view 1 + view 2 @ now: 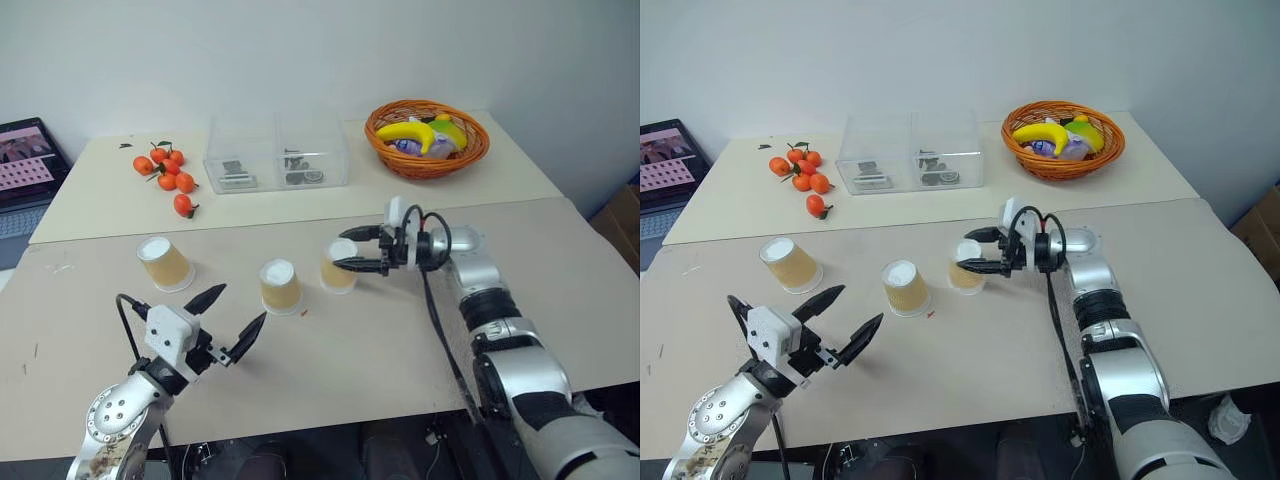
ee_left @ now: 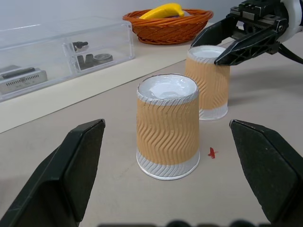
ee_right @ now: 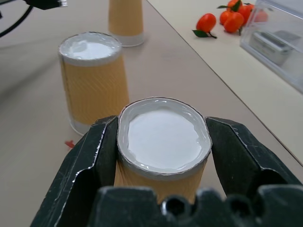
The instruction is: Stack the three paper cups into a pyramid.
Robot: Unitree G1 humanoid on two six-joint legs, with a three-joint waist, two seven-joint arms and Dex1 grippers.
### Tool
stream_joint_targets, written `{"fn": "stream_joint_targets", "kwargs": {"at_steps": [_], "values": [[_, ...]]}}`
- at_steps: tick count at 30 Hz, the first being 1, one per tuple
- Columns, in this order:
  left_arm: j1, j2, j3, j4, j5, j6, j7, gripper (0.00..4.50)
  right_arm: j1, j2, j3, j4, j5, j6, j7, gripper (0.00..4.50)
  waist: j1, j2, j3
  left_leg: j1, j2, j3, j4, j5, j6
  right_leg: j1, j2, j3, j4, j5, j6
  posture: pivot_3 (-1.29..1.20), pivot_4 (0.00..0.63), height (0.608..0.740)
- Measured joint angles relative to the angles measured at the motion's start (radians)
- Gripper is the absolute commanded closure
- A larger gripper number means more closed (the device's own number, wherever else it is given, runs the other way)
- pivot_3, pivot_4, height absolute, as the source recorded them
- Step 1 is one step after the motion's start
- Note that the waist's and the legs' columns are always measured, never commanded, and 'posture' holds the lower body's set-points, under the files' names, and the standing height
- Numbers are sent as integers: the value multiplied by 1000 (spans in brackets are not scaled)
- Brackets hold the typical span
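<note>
Three tan paper cups stand upside down in a row on the beige table (image 1: 330,370). The left cup (image 1: 164,262) and the middle cup (image 1: 281,286) stand free. My right gripper (image 1: 342,248) reaches in from the right and is shut on the right cup (image 1: 340,270), just below its white base. In the right wrist view the cup (image 3: 163,142) keeps its round shape between the fingers (image 3: 90,161). Its rim looks level with the table, close beside the middle cup (image 2: 166,127). My left gripper (image 1: 240,305) is open and empty, nearer me and pointing at the middle cup. No cup rests on another.
Tangerines (image 1: 167,172), a clear plastic box (image 1: 277,152) and an orange basket with bananas (image 1: 427,138) sit on the far table. A laptop (image 1: 25,170) is at the far left. A small red speck (image 2: 212,152) lies by the middle cup.
</note>
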Motion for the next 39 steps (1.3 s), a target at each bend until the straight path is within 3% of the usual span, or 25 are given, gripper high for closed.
{"fn": "stream_joint_targets", "kwargs": {"at_steps": [8, 20, 22, 25, 29, 39], "values": [[0, 1, 1, 1, 0, 0, -3, 0, 91, -15, 54, -187, 37, 88, 26, 1836, 5, 0, 0, 0, 0, 0, 0, 0, 0, 0, 0, 0, 0, 0, 0, 0, 150, 728], [-10, 1, 1, 2, 0, 0, -4, 0, 90, 20, 84, -187, 55, 98, -8, 1836, -2, -1, -1, 2, 0, 0, 0, 0, 0, 1, 0, 0, 0, 0, 0, 0, 150, 728], [-13, 0, 0, 3, 1, 0, -3, 0, 72, 36, 83, -144, 55, 76, -25, 857, -3, -1, -1, 3, 1, 0, 0, 0, 0, 2, 1, 0, 0, 1, -1, 0, 150, 728], [-12, 0, 0, 3, 2, -1, -3, 0, 63, 40, 92, -91, 48, 69, -34, 119, 1, -1, -1, 3, 1, 0, 0, 0, 0, 2, 1, 0, 0, 1, -1, 0, 150, 728], [-10, -1, 0, 3, 3, -2, -3, 0, 62, 25, 101, -46, 24, 71, -45, 119, 6, -1, 0, -1, 1, 0, 0, 0, 0, -1, 1, 0, -1, 1, -1, 0, 150, 728], [-18, -2, 0, 19, 2, -3, -5, 0, 61, -103, 78, -78, 93, 217, 83, 119, 18, -1, 0, 0, 1, 0, 0, 0, 0, 0, 1, 0, -1, 1, -1, 0, 150, 728]]}}
